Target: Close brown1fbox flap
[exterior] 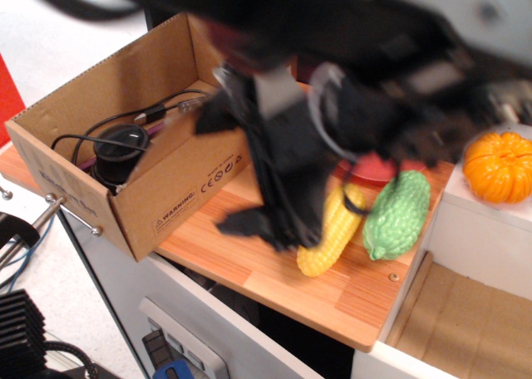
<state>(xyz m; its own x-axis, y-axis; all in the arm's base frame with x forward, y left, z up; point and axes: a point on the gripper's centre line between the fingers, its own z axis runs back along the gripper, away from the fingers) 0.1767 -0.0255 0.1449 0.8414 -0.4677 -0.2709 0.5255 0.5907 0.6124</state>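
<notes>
On the wooden counter (274, 275) we see the brown1fbox (166, 200) at the left, its long axis running near-left to far-right, top open over a black round device (119, 146) and cables (158, 113), while the blurred gripper (266, 175) hangs just right of it, spread undeterminable, flap not discernible.

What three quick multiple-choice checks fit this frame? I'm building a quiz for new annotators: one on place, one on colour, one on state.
1. Where does the corn lie?
A. inside the box
B. on the wooden shelf beside the green vegetable
C. on the floor

2. What colour is the pumpkin?
A. orange
B. purple
C. white

3. How is the brown box on top?
A. open
B. taped shut
C. crushed flat

Answers:
1. B: it rests on the wood.
2. A: plainly orange.
3. A: cables and a black device show inside.
</notes>
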